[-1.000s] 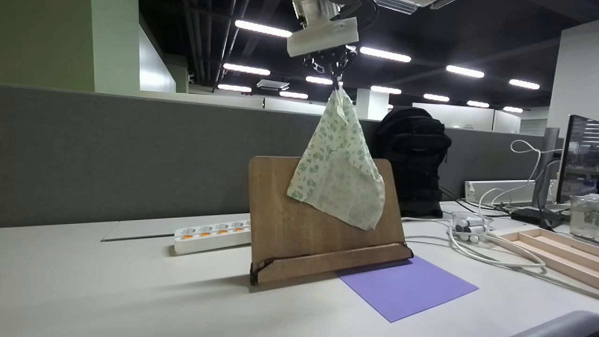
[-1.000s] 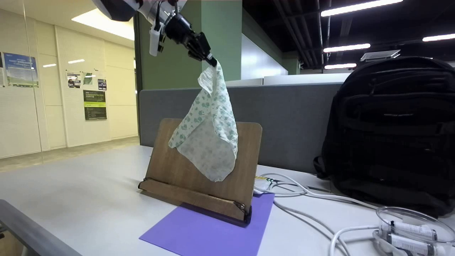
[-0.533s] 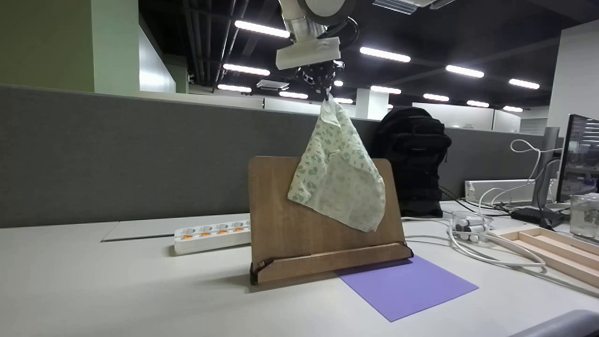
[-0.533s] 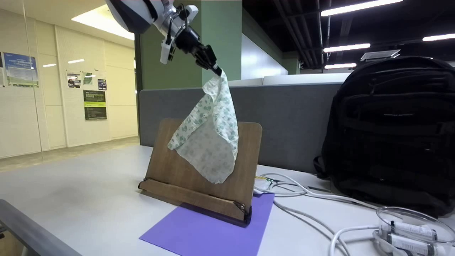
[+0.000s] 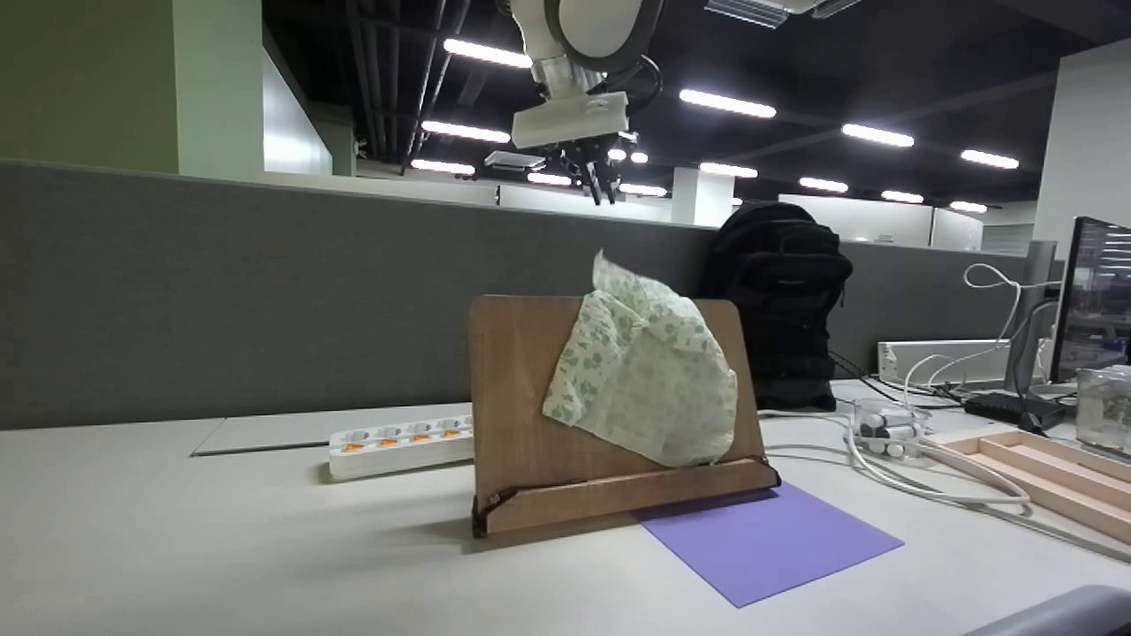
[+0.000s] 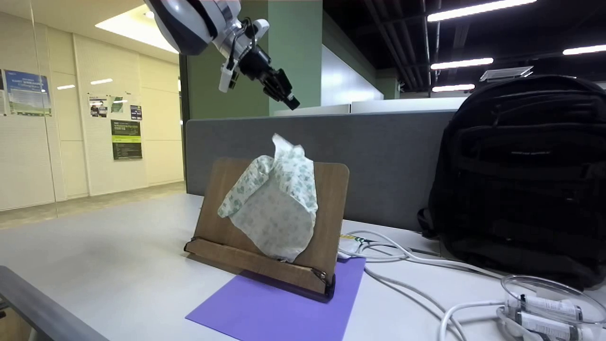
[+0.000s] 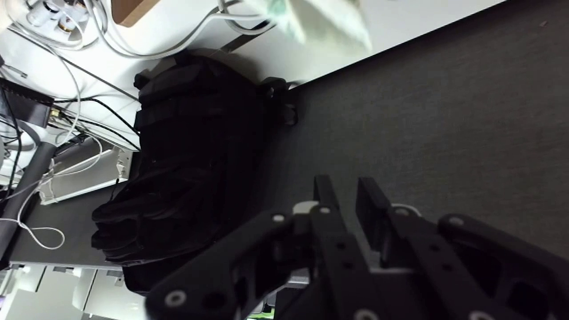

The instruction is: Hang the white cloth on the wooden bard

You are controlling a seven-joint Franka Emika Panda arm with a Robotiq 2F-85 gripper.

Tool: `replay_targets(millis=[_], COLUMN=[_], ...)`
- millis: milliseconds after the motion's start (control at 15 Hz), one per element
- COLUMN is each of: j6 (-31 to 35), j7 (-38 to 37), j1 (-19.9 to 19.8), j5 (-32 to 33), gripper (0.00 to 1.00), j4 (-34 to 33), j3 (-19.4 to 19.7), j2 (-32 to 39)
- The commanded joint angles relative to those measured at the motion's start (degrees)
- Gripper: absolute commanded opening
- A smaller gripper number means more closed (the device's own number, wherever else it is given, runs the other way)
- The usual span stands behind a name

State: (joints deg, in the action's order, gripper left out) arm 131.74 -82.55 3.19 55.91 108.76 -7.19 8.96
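Observation:
The white cloth [image 5: 658,389] with green print is loose in front of the upright wooden board [image 5: 512,389]. Its top corner stands above the board's top edge, and its lower edge hangs near the board's ledge. The cloth [image 6: 279,213] and board [image 6: 213,208] show the same way in both exterior views. My gripper [image 5: 603,199] is above the cloth, apart from it, also in an exterior view [image 6: 292,103]. In the wrist view the gripper [image 7: 346,180] has a narrow gap between its fingers and nothing in it. The cloth [image 7: 320,22] is blurred at the top there.
A black backpack [image 5: 778,300] stands behind the board, before a grey partition [image 5: 265,300]. A white power strip [image 5: 398,446] is beside the board. A purple sheet [image 5: 769,543] lies partly under it. Cables [image 5: 937,495] and a wooden tray [image 5: 1051,477] are farther along the table.
The gripper came down, then let go of the cloth's top corner. The cloth has dropped lower over the board, and its top has folded down from the fingers.

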Motion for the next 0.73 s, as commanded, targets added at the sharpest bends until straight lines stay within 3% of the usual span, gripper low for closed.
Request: replay_targets(millis=[0,467,667], j6=[0.0,2.1,5.5], j7=[-0.3,4.8,10.1], j1=[1.4,1.9,1.8], j5=[-1.3,-0.2,-0.8], gripper=[0.53,0.98,1.00], j4=[-1.8,1.7,5.2], j3=[1.9,2.5,2.3], j2=[1.2,-1.0,-3.2])
